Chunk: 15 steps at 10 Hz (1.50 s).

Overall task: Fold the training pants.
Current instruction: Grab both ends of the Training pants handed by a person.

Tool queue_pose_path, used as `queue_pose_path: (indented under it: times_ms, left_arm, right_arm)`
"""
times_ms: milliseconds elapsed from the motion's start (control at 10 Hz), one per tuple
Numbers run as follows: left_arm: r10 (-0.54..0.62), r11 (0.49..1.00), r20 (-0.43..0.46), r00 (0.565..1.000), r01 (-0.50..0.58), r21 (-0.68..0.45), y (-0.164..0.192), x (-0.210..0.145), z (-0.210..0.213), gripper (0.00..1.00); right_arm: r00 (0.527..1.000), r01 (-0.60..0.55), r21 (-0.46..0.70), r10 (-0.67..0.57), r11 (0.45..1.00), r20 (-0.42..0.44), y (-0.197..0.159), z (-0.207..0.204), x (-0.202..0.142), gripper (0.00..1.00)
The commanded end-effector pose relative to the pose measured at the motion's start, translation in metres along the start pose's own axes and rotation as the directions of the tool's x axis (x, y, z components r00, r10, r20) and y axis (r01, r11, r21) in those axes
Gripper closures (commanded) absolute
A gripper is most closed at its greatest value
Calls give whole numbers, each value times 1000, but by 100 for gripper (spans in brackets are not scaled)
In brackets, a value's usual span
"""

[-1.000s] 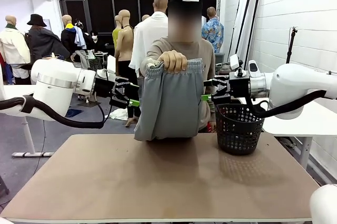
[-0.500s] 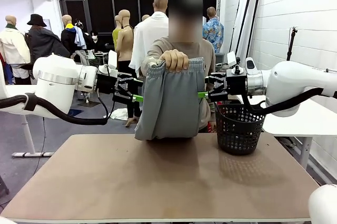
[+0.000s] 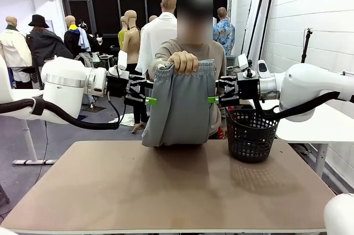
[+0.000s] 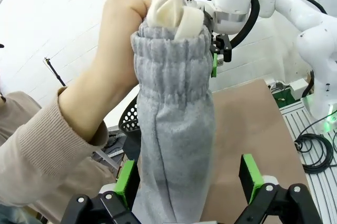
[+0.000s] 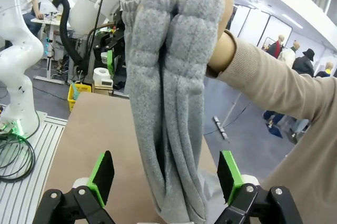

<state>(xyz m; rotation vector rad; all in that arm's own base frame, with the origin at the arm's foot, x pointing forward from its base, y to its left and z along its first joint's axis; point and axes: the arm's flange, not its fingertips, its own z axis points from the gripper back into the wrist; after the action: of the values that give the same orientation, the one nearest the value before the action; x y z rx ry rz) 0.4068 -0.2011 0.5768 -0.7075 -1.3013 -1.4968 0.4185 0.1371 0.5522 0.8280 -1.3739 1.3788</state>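
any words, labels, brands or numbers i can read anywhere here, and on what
None can be read.
The grey pants show no tag or print.
The black basket is plain mesh.
The left claw and right claw carry no legible marking.

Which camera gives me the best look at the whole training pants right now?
Front view: the training pants hang whole from the person's hand down to the table. Each wrist view gives one side edge, close up, bottom cut off.
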Motion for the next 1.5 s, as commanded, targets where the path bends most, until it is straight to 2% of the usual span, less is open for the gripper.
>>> queue_pose_path:
  times_ms: [0, 600, 1100, 1400]
  left_arm:
    - [29, 1000, 44, 999, -29, 1, 8, 4, -5, 0]
    - [68, 997, 87, 994, -72, 35, 15, 8, -11, 0]
    - [96, 995, 135, 986, -98, 7, 16, 14, -15, 0]
    - [134, 991, 150, 980, -134, -10, 22, 10, -23, 0]
  right_arm:
    - [1000, 2, 25, -2, 1000, 8, -7, -3, 4, 0]
    - [999, -15, 61, 13, 998, 42, -10, -12, 19, 0]
    - [998, -36, 58, 33, 998, 56, -13, -21, 32, 0]
    - [998, 1, 42, -4, 999, 62, -16, -26, 35, 0]
